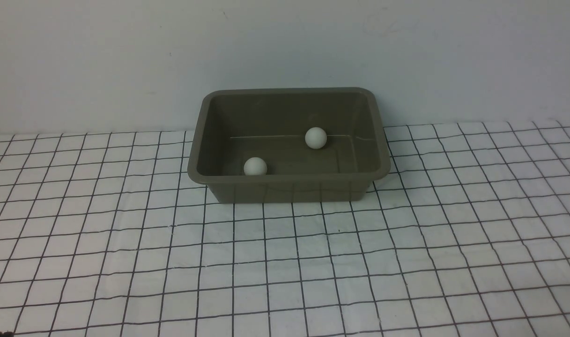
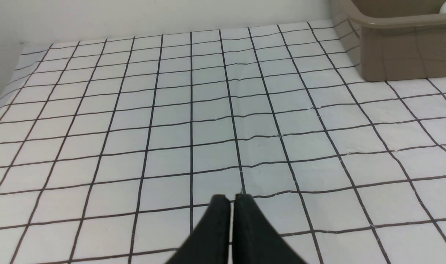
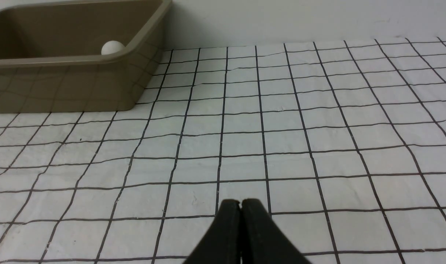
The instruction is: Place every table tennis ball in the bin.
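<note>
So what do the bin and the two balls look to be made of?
Bin: seemingly moulded plastic, olive-brown, slightly glossy; its outer wall mirrors the grid lines and its corners are rounded. Balls: plain white, matte, no highlights or seams visible; probably light plastic, though the look alone does not settle that.

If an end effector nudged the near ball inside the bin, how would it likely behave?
The near ball is a smooth white sphere, so it would probably roll at a light touch. It sits by the front wall of the bin, which would likely stop it or bounce it back toward the far ball. It looks small and probably light, so pinching it may squirt it sideways.
</note>
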Robot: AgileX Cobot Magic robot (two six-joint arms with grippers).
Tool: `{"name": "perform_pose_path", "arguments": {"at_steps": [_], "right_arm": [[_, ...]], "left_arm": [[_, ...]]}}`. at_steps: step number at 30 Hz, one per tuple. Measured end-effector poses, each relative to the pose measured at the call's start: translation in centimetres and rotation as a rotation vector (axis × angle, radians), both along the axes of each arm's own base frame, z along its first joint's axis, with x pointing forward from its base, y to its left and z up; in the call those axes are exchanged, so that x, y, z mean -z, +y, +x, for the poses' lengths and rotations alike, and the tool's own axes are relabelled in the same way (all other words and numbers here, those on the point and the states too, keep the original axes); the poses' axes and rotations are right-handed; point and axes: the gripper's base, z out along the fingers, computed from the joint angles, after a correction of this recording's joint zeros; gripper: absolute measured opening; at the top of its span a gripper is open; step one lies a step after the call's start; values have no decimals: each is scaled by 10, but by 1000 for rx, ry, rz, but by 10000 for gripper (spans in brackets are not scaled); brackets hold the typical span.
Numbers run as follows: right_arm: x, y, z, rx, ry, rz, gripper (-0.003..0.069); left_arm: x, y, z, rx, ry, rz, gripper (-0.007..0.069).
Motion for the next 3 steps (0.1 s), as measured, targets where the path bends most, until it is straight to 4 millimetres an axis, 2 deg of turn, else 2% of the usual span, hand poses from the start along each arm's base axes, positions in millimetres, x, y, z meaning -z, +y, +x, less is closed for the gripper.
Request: {"name": "perform_pose_path", "arguments": {"at_steps": [3], "right_arm": [[0,0,0,0,0,0,-18]], "left_arm": [[0,0,0,0,0,0,-5]]}}
